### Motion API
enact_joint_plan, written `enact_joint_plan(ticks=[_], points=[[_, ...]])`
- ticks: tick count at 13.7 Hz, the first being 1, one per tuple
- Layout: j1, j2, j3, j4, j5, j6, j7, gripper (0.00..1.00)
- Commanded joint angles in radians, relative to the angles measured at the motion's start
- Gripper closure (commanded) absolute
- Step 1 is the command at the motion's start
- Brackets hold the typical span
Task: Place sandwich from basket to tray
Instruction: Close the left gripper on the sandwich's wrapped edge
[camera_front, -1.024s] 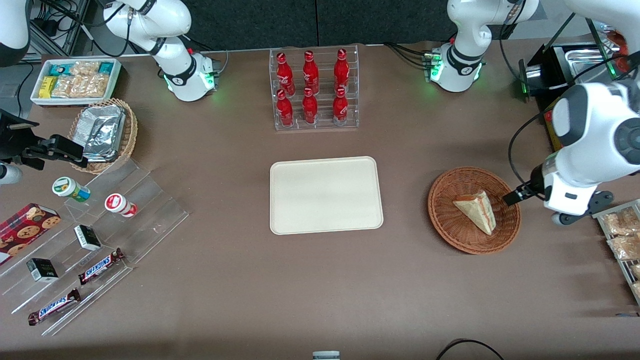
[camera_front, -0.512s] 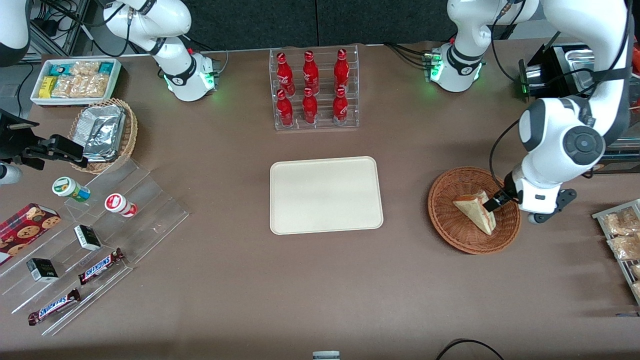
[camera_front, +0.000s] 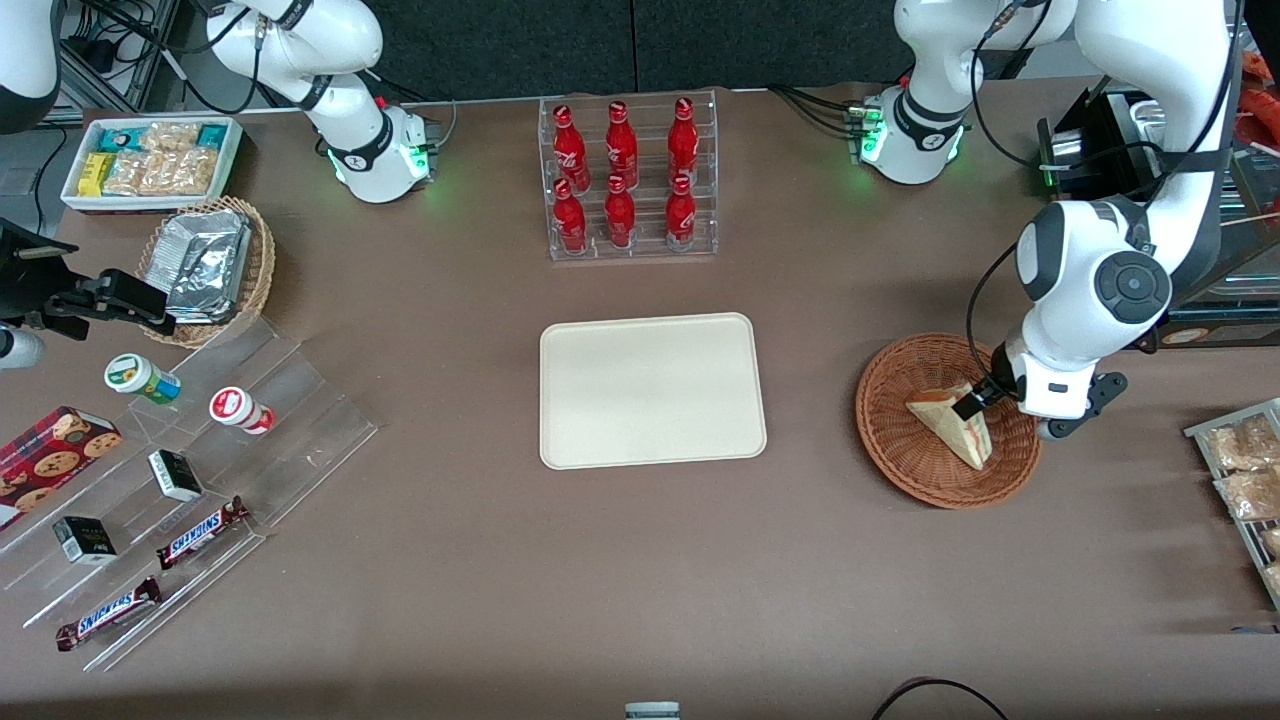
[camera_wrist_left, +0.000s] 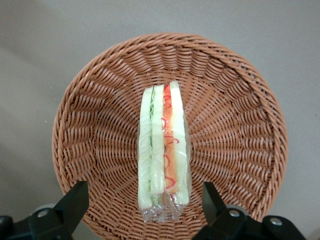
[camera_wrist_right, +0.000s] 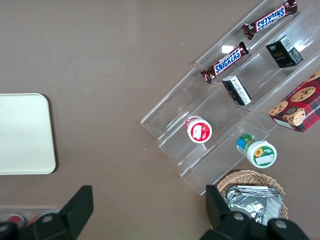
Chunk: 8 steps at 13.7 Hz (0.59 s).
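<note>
Wicker basket holds the wrapped sandwich. The gripper hangs over it, jaws spread wide, straddling the wedge without touching. Tray sits well apart.

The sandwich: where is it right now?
The sandwich lies in the basket toward the working arm's end of the table, beside the tray; the open gripper hovers just above it.

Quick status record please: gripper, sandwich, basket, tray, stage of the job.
gripper: open, above the basket, one finger on each side of the sandwich
sandwich: in plastic wrap, lying in the basket, not gripped
basket: toward the working arm's end of the table
tray: mid-table, nothing on it
stage: pre-grasp, sandwich not yet lifted
</note>
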Motion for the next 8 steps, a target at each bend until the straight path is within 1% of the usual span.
enact_joint_plan(ticks=[1, 3, 8], points=[[-0.003, -0.001, 0.002, -0.020, -0.003, 0.039, -0.022, 0.00], [-0.005, 0.023, 0.002, -0.020, -0.003, 0.069, -0.055, 0.00], [-0.020, 0.057, 0.000, -0.018, -0.003, 0.115, -0.071, 0.00]])
